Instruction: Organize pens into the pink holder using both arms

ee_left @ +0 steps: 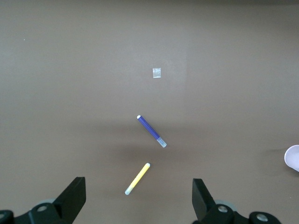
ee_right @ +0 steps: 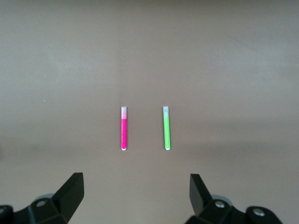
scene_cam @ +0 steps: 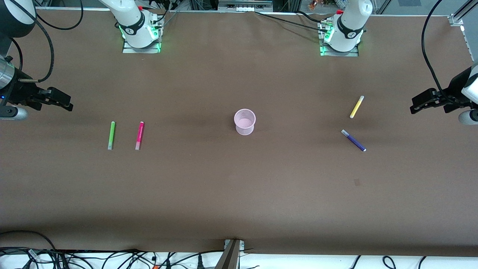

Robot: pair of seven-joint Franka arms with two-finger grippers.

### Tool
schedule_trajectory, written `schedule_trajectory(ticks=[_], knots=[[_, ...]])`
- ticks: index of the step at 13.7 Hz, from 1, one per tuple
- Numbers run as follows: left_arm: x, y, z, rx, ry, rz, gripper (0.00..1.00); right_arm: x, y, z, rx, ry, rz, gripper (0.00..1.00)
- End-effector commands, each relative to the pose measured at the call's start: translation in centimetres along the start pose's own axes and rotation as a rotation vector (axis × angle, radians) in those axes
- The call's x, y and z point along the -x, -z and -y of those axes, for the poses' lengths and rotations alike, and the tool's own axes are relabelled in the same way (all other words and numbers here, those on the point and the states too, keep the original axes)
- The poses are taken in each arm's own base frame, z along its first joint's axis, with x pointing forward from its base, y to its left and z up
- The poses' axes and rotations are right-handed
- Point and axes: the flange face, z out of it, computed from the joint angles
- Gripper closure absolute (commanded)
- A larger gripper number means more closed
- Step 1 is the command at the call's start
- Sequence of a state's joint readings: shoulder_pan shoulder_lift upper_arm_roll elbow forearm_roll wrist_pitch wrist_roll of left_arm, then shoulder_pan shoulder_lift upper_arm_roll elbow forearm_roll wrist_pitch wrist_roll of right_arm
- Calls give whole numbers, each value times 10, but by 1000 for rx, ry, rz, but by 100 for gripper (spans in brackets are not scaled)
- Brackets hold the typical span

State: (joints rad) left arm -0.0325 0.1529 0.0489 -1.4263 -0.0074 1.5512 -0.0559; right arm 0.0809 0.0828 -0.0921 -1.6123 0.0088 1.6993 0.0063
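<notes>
The brown table (scene_cam: 239, 194) fills nearly the whole front view, with the two arm bases along its top edge. The right arm (scene_cam: 130, 22) rises from the base at upper left of that frame, the left arm (scene_cam: 349, 26) from the base at upper right.

The right gripper (scene_cam: 63, 101) hangs in the air at the frame's left edge, over the right arm's end of the table. In its wrist view its fingers (ee_right: 70, 193) stand wide apart, holding nothing. The left gripper (scene_cam: 420, 104) hangs at the frame's right edge, over the left arm's end of the table; its fingers (ee_left: 74, 196) are likewise spread wide and hold nothing.

The holder (scene_cam: 245, 121) stands upright at the middle of the front view with nothing visible inside; a sliver of it shows at the right edge of the left wrist view.

All four pens lie flat on the table, none touching another. The green pen (scene_cam: 111, 135) and pink pen (scene_cam: 139, 135) lie side by side and parallel, left of centre in the front view, the green one closer to the right arm's end. The yellow pen (scene_cam: 356, 107) and purple pen (scene_cam: 353, 140) lie right of centre, near each other and angled differently; the purple one is nearer the front camera.

A small pale square mark (ee_left: 157, 73) sits on the table in the upper middle of the left wrist view, nearer the front camera than the purple pen.
</notes>
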Motion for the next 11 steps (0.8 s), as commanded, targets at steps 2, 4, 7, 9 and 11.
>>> schedule_trajectory(ticks=[2,4,7,9,11], knots=[[1,2,-2,-11,-14,5,0,-3,7,4,6,-3,-7,0],[0,3,-2,-6,-6,1,0,-4,5,3,3,-9,-7,0],[-6,-7,-2,-5,6,14,0,-4,6,1,3,-11,-8,0],[-8,-16,0,-5,-6,32,0,-3,6,1,3,-6,-7,0],[-19,-38,-2,-16,-8,63,0,-4,5,3,8,-6,-8,0]])
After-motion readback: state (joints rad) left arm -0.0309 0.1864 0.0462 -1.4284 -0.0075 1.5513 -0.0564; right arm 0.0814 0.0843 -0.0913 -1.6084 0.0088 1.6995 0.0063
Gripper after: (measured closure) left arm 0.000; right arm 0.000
